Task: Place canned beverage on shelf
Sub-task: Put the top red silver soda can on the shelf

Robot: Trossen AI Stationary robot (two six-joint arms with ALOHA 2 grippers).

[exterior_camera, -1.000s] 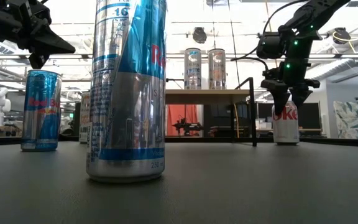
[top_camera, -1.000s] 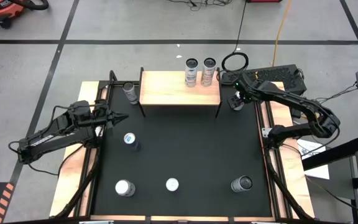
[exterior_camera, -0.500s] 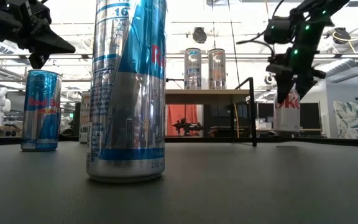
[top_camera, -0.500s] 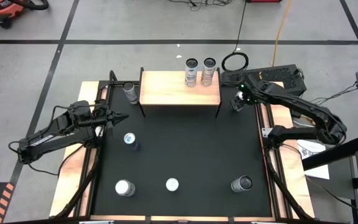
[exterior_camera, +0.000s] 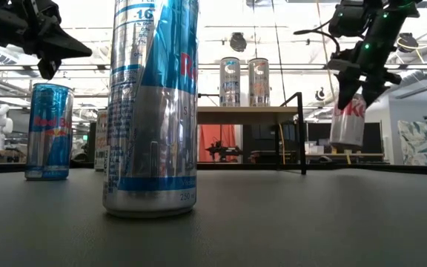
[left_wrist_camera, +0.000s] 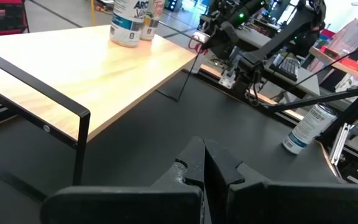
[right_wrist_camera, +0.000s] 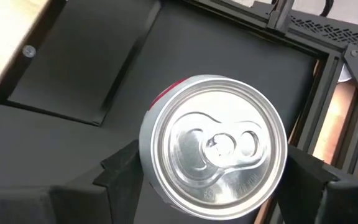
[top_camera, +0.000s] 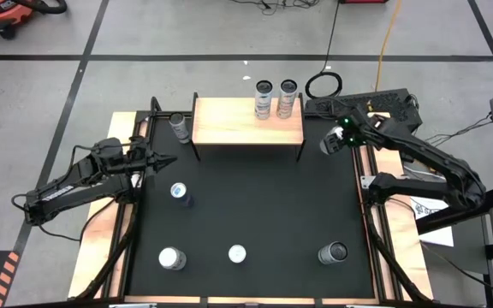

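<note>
Two cans point(top_camera: 276, 99) already stand at the back edge of the shelf point(top_camera: 229, 124) in the high view, and the right gripper point(top_camera: 335, 139) now sits just off the shelf's right end, shifted outward and toward the table's near side from where it hung a second ago. The left gripper point(top_camera: 163, 161) waits beside the table's left edge, unmoved.

From the low view, the change is plain: the silver and red can point(exterior_camera: 347, 122), which stood on the black mat a second ago, now hangs clear of it, tilted, its base still well below the shelf top. The lift isn't done, so what remains is raising it higher, carrying it across and setting it down.

The left wrist view shows that arm's fingers point(left_wrist_camera: 194, 165) pressed together on nothing, with the pale wood top beyond.

In the right wrist view, the can's lid fills the frame, a dark finger point(right_wrist_camera: 122, 168) pinching it on either side; how firm the hold is I cannot say.
</note>
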